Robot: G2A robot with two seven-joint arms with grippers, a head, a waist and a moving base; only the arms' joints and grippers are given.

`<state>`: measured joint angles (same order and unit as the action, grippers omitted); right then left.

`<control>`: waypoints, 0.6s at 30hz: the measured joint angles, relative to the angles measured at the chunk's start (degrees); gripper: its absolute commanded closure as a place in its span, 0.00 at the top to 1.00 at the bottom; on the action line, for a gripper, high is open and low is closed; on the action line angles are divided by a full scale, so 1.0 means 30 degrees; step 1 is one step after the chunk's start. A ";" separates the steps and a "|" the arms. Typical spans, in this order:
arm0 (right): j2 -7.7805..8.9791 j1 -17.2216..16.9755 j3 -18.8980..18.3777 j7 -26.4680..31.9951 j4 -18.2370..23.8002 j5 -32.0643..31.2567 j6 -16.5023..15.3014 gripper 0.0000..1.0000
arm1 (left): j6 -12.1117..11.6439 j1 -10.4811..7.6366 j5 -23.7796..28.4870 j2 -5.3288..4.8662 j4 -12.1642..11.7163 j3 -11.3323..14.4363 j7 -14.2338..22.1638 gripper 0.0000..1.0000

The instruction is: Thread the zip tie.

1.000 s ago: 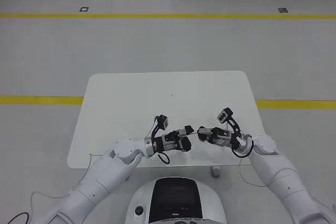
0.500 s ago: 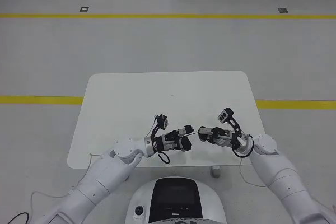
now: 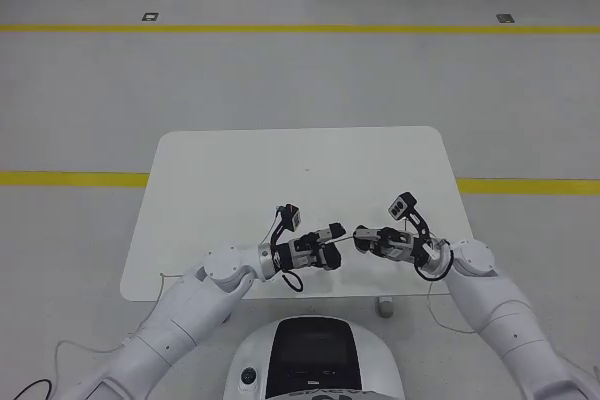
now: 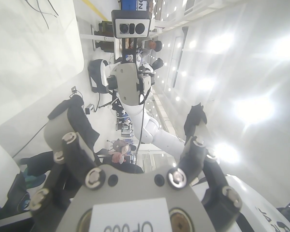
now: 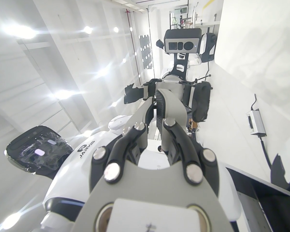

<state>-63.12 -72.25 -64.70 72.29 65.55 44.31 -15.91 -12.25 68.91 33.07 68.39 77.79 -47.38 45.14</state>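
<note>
Top view: zip tie (image 3: 338, 233) frm closed R jaws to spread L jaws.

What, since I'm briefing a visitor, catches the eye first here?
The two grippers facing tip to tip above the near edge of the white table: the left gripper with jaws wide apart, the right gripper with jaws together. Thin black zip ties lie loose farther out on it.

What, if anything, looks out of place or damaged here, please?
The left gripper is open, and the black covering on its fingers looks ragged at the tips. Thin dark strands, likely zip ties, lie crossed on the table, apart from it.
</note>
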 measured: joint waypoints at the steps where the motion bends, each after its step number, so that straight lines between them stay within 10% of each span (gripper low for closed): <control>1: -0.0010 0.0013 0.0002 -0.0001 -0.0020 0.0014 0.0000 0.00 | -0.0005 0.0000 0.0010 0.0000 -0.0004 0.0000 -0.0004 1.00; 18: -0.0155 0.0121 0.0002 0.0194 -0.0258 0.0034 -0.0058 0.00 | -0.0017 -0.0049 0.0091 -0.0004 -0.0085 0.0051 0.0055 1.00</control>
<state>-63.59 -71.89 -64.69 72.87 64.77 44.41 -16.08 -12.30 68.76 33.34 68.38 77.53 -47.22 45.31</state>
